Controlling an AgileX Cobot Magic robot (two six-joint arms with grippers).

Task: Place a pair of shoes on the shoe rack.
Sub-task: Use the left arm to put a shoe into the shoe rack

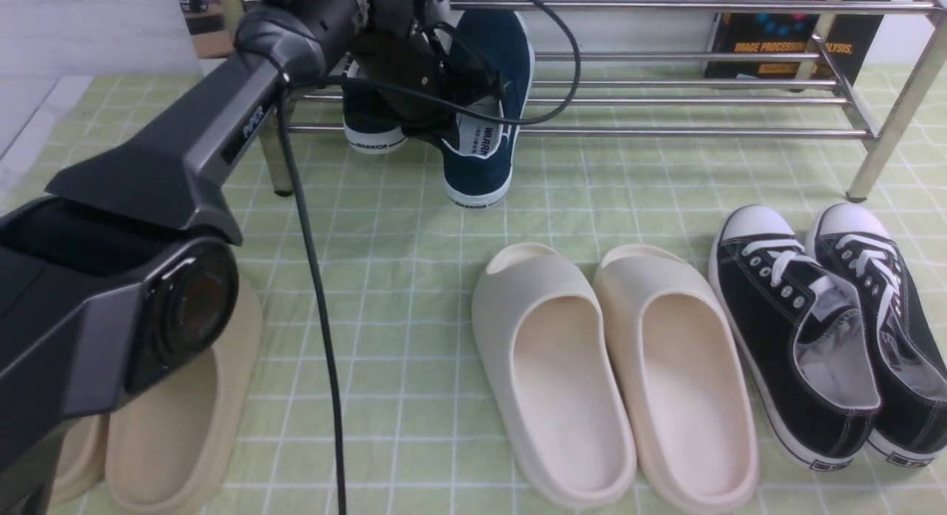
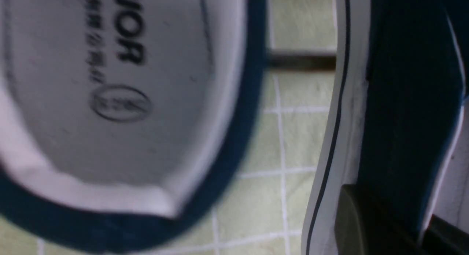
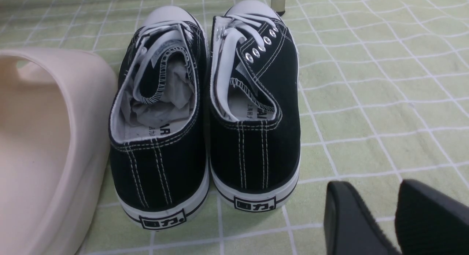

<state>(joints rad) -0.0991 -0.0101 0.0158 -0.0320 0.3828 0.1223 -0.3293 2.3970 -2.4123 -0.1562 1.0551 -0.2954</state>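
We find both navy shoes at the left end of the shoe rack [image 1: 688, 132], side by side on its lower rails. The left navy shoe [image 1: 370, 130] sits with its heel at the front rail. The right navy shoe [image 1: 484, 167] is tilted, with its toe raised over the rear rails and its heel hanging past the front rail above the checked cloth [image 1: 414, 226]. We cannot tell whether the heel touches the cloth.

The left gripper [image 2: 395, 207] is positioned over the 2 shoes, between them. In the left wrist view its fingers [image 2: 362, 218] straddle 1 shoe's side wall, with 1 finger on the outer canvas beside the white sole and the other on the lining side. We read the jaws as narrow and clamped on that wall. From the front view we take it to be the inner wall of the right navy shoe, though the arm hides the contact. The other shoe's insole lies just beside the fingers.

The right gripper [image 3: 377, 185] appears only in its own wrist view. Its fingers stand apart with cloth visible between them, and they hold nothing. It hangs just behind the heels of the black lace-up sneakers [image 3: 253, 148], which stand well apart from the navy shoes. Cream slides [image 1: 547, 367] lie beside the sneakers.
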